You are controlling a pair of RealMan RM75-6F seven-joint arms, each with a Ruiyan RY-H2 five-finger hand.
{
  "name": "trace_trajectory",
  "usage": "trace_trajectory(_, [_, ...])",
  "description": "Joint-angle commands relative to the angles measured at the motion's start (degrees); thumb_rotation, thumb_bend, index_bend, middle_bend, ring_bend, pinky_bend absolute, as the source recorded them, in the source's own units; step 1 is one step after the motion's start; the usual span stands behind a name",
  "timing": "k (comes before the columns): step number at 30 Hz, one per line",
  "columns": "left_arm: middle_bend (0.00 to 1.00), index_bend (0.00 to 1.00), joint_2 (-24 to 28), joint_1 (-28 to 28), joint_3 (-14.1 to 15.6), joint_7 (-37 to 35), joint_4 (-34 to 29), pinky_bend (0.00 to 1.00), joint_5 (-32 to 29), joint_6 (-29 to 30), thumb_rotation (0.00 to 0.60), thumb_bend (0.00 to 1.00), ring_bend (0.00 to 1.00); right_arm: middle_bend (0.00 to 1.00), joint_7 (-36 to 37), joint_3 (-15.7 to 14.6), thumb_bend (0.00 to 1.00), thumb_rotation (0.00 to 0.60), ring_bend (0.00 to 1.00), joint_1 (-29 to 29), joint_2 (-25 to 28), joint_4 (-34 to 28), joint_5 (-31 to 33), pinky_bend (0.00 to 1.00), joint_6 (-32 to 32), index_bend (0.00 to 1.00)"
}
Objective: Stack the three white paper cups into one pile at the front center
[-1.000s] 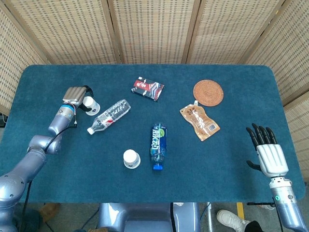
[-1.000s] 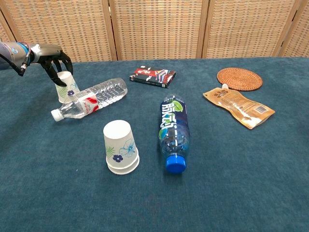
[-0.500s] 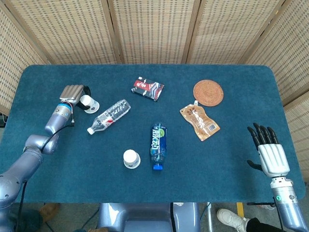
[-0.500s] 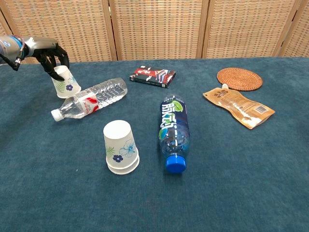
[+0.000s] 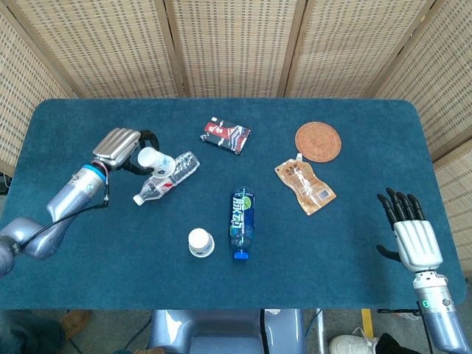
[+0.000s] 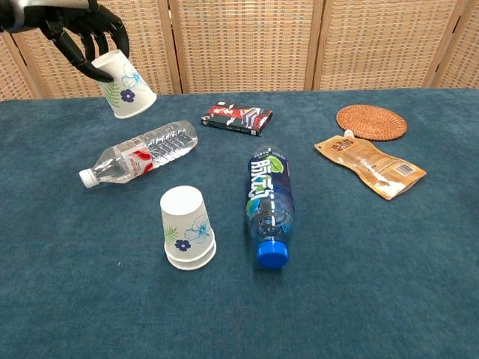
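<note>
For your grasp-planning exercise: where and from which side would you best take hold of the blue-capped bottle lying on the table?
Grip the blue-capped bottle across its round body at mid-length, coming from above. It lies on its side, cap toward the front edge, so both long flanks are exposed, though the upturned cups sit close beside it.

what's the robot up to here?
It is stacking paper cups. The left hand holds a white paper cup upside down and tilted in the air, above the clear water bottle lying at the table's left. An upside-down cup pile already stands at the front center, beside the blue-capped bottle on its side. The right hand hangs open above the table near its right edge, holding nothing.
</note>
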Motion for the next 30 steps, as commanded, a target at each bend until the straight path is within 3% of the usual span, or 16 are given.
trace_trajectory(1, [0.4,0.56,10.8,3.4,0.7,3.0,-16.0,0.45,4.8,5.4,0.6,0.31,0.44,0.0,0.0,0.0,0.0,0.6,0.0,-0.1,0.0,-0.1,-0.2,0.0,-0.1,0.01])
trace_trajectory(8, [0.4,0.57,13.1,3.2,4.0,6.9,-26.9,0.45,12.7,5.8,0.6,0.3,0.44,0.0,0.1,0.2,0.0,0.6,0.0,-0.3,0.1,-0.1,-0.1,0.0,-0.5,0.01])
trace_trajectory(12, [0.4,0.57,12.9,2.1,5.4,10.8,-29.5,0.45,14.4,4.0,0.6,0.3,0.44,0.0,0.2,0.4,0.0,0.6,0.0,-0.3,0.3,-0.2,0.2,0.0,-0.9,0.01])
trace_trajectory(22, [0.4,0.57,5.3,-0.7,7.1,22.1,-28.8,0.45,10.6,-0.1,0.6,0.3,0.44,0.0,1.1,0.8,0.0,0.6,0.0,-0.8,0.9,-0.5,-0.3,0.0,-0.9,0.01])
trace_trajectory(30, [0.4,0.56,1.0,-1.4,7.0,29.6,-27.2,0.45,5.8,1.1,0.6,0.31,0.44,0.0,1.7,1.2,0.0,0.6,0.0,-0.9,1.3,-0.5,-0.2,0.0,-1.3,0.01])
